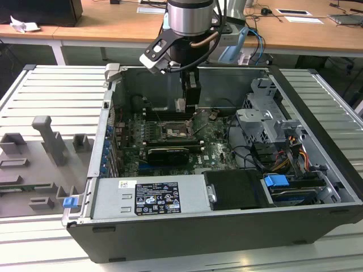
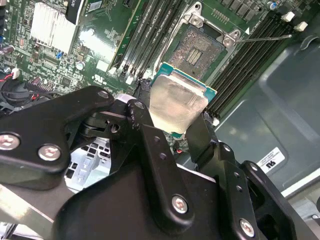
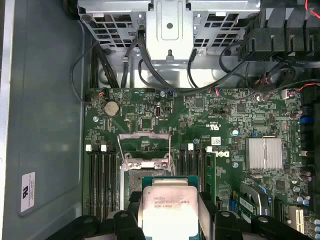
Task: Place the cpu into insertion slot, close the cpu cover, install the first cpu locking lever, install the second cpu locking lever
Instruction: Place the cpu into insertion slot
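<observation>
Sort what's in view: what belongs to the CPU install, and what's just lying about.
Job: gripper, shut on the cpu; insertion slot, bare; cpu cover, raised; locking lever.
Lying about: expansion card; power supply; heatsink; grey fixture blocks outside the case.

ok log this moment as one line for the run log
gripper: shut on cpu | cpu: held near insertion slot, not seated | cpu cover: open
</observation>
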Robot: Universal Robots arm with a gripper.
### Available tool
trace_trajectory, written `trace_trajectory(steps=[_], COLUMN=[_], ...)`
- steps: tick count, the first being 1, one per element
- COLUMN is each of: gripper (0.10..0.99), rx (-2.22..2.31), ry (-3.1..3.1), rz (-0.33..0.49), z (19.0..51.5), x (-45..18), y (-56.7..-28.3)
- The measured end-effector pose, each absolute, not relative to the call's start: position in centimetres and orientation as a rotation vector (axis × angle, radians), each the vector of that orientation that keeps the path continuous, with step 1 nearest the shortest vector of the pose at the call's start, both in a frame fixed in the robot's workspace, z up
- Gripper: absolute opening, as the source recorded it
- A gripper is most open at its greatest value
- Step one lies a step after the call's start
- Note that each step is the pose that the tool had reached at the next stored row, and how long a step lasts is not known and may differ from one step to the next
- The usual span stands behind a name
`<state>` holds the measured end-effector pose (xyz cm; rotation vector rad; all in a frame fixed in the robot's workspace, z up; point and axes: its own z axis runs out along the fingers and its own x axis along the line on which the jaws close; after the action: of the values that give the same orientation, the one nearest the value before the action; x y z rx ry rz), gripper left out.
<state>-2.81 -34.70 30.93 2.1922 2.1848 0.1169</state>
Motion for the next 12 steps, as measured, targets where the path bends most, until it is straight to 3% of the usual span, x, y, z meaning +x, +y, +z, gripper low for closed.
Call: trace_trajectory(steps=[12], gripper=[0.533], rx=[2.175], ry=[2.201], rz=[0.119], z=[29.5], x=[-3.2], y=[-34.7])
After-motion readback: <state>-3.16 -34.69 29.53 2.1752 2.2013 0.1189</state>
